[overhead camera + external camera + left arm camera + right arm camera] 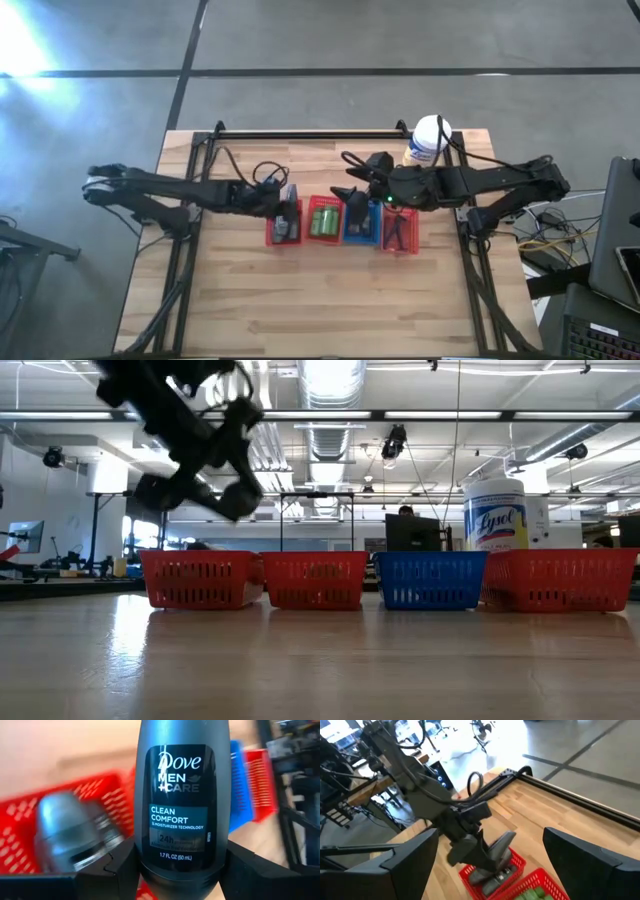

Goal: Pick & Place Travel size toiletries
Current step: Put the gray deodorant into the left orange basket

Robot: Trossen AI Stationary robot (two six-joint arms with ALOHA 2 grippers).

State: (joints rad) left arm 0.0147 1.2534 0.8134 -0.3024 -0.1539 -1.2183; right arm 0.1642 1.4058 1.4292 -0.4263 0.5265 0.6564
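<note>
My left gripper [288,214] is shut on a dark grey Dove roll-on tube [180,810] above the leftmost red basket [272,236]. Another grey tube [70,835] lies in that basket. Green packs [322,220] lie in the second red basket. Slim black pieces [396,230] lie in the rightmost red basket [410,245]. My right gripper [352,204] is open and empty over the blue basket [360,238]. Its wrist view shows its fingers [405,860] wide apart and, beyond them, the left gripper with its tube [499,847]. My left gripper pinches the Dove tube between its two fingers [120,867], one on each narrow side of the tube's body [142,860], at the end nearer the wrist. The fingers slant down from above. The tube is lifted clear, tilted, above the leftmost red basket.
A white-lidded yellow Lysol canister [428,142] stands behind the baskets at the far right. The four baskets stand in a row across the table's middle [315,580]. Bare wooden table [320,300] lies on the near side of the row. A black rail [300,133] runs along the far edge.
</note>
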